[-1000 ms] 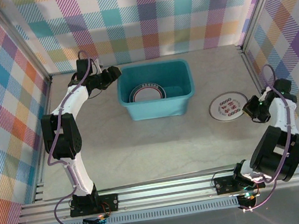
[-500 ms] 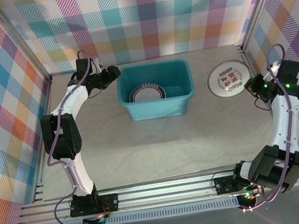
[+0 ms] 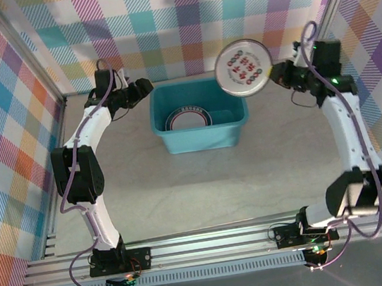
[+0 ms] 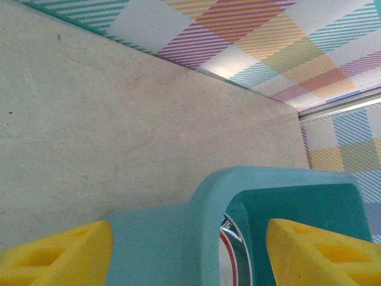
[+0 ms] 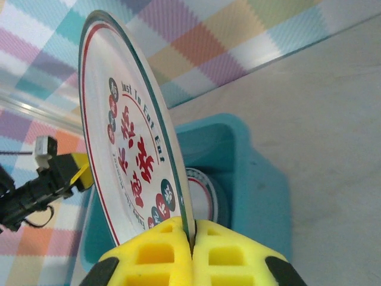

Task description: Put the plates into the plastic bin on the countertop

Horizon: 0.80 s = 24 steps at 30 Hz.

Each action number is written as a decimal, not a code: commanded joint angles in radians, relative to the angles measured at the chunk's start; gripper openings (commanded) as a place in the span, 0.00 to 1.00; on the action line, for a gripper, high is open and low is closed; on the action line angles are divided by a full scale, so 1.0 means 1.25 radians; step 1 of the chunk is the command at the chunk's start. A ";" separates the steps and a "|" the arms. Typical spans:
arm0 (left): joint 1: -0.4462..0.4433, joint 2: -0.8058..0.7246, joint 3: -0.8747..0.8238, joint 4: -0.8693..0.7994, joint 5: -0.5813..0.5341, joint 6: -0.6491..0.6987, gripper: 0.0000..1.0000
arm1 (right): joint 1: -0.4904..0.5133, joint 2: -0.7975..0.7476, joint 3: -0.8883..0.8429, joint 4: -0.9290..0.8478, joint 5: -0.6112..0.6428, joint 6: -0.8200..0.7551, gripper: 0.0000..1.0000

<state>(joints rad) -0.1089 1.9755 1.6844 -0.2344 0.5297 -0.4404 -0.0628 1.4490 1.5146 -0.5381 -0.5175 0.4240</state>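
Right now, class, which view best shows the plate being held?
Right wrist: the plate is close, lettering readable, pinched by the right gripper. The top view shows it small; the left wrist faces the bin.

The raised plate point(image 3: 242, 68), small, round and white with a thin dark rim, a red ring and red characters among dark dots, is pinched by its edge in the closed right hand point(image 3: 274, 73) and tilted in the air over the far right corner of the plastic bin point(image 3: 201, 139). This teal-blue tub with rounded corners and a lipped rim stands upright on the beige marble-look tabletop point(image 3: 183, 187). A second plate point(image 3: 187, 118), white with a dark rim, lies flat on its bottom.
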 commanded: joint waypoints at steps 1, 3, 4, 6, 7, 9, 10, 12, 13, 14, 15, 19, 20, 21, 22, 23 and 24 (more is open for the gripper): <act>-0.001 0.003 0.032 -0.004 0.001 0.020 0.69 | 0.066 0.086 0.098 0.030 -0.048 0.019 0.00; 0.001 0.002 0.034 -0.009 -0.004 0.025 0.69 | 0.115 0.154 0.158 -0.001 -0.055 0.018 0.00; 0.002 0.003 0.036 -0.018 -0.008 0.033 0.69 | 0.136 0.181 0.178 -0.012 -0.054 0.016 0.00; 0.002 0.005 0.043 -0.027 -0.019 0.051 0.69 | 0.178 0.236 0.217 -0.042 -0.041 0.007 0.00; 0.003 0.006 0.044 -0.054 -0.021 0.056 0.69 | 0.191 0.256 0.229 -0.048 -0.036 0.012 0.00; 0.008 0.012 0.046 -0.058 -0.022 0.060 0.69 | 0.212 0.296 0.240 -0.034 -0.045 0.030 0.00; 0.010 0.016 0.048 -0.059 -0.020 0.059 0.69 | 0.220 0.312 0.245 -0.026 -0.047 0.038 0.00; 0.016 0.024 0.050 -0.057 -0.014 0.052 0.69 | 0.235 0.351 0.267 -0.027 -0.061 0.046 0.00; 0.017 0.027 0.051 -0.058 -0.012 0.050 0.69 | 0.243 0.368 0.281 -0.036 -0.062 0.046 0.00; 0.018 0.029 0.051 -0.057 -0.010 0.050 0.69 | 0.250 0.386 0.293 -0.047 -0.065 0.042 0.00; 0.018 0.031 0.052 -0.057 -0.008 0.050 0.69 | 0.258 0.403 0.305 -0.058 -0.069 0.039 0.00; 0.018 0.045 0.062 -0.065 0.008 0.052 0.69 | 0.274 0.445 0.320 -0.077 -0.079 0.044 0.00; 0.018 0.048 0.065 -0.069 0.011 0.053 0.69 | 0.278 0.452 0.319 -0.078 -0.079 0.045 0.00; 0.018 0.052 0.066 -0.071 0.012 0.053 0.69 | 0.279 0.461 0.318 -0.078 -0.081 0.045 0.00; 0.018 0.054 0.067 -0.073 0.013 0.053 0.69 | 0.281 0.468 0.320 -0.078 -0.082 0.046 0.00; 0.018 0.056 0.068 -0.074 0.013 0.053 0.69 | 0.283 0.476 0.321 -0.077 -0.085 0.048 0.00; 0.018 0.058 0.070 -0.074 0.013 0.053 0.69 | 0.286 0.486 0.323 -0.075 -0.093 0.049 0.00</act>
<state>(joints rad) -0.0929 2.0396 1.7355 -0.3050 0.5251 -0.3954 0.2832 2.0392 1.8717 -0.6334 -0.5724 0.4675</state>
